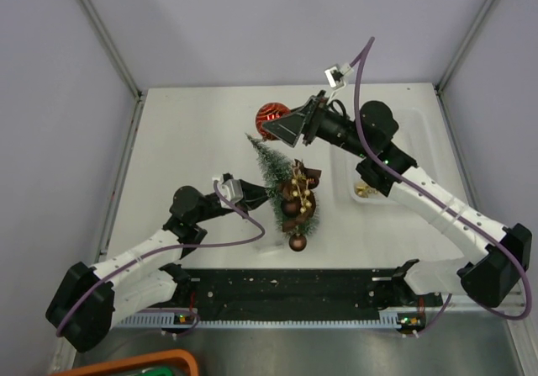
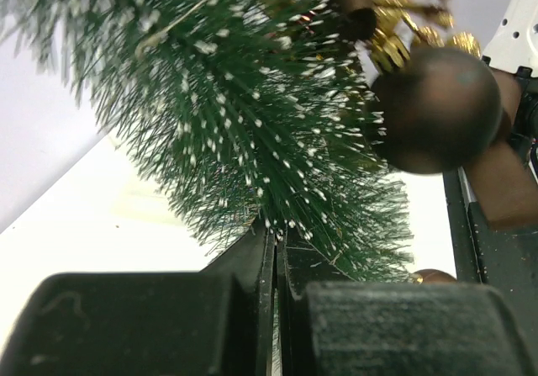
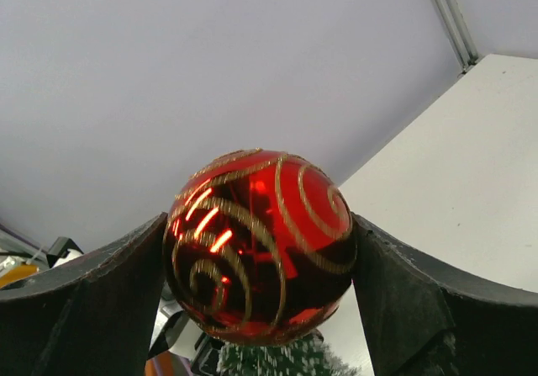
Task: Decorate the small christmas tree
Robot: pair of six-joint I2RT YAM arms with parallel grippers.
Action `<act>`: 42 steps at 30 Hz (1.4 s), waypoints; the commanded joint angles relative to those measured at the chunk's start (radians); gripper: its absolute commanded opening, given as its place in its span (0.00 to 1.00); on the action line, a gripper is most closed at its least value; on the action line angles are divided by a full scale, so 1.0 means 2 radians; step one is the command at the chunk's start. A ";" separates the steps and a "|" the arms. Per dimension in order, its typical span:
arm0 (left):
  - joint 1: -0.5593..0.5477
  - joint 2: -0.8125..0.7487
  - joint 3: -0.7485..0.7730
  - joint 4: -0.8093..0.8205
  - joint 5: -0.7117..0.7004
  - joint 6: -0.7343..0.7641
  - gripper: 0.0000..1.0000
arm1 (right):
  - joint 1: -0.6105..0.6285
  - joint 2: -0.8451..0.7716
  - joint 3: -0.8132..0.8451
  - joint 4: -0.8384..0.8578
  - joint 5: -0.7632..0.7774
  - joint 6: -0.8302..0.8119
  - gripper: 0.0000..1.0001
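The right claw (image 3: 261, 254), spread wide, grips a glossy red gold-swirled bauble (image 1: 269, 113) near the bristly green small christmas tree (image 1: 273, 174) on the white bench (image 1: 185, 157). The near-closed left claw (image 1: 256, 196) pinches the tree. The bauble should settle gently onto bare bristles.

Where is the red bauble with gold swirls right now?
In the top view, the red bauble is centre-back, clamped in the right gripper, just beyond the tip of the small christmas tree.
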 commanded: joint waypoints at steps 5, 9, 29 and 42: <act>-0.002 -0.004 0.008 -0.005 0.008 -0.006 0.00 | -0.012 -0.024 -0.020 0.023 0.018 0.004 0.90; -0.001 -0.001 0.011 -0.005 0.009 -0.004 0.00 | -0.015 -0.033 -0.028 0.028 0.021 0.005 0.90; -0.002 0.000 0.018 -0.011 0.009 0.001 0.00 | -0.084 -0.129 -0.072 -0.159 0.131 -0.081 0.99; -0.001 -0.003 0.020 -0.021 -0.002 0.010 0.00 | -0.086 -0.099 -0.089 -0.324 0.314 -0.110 0.99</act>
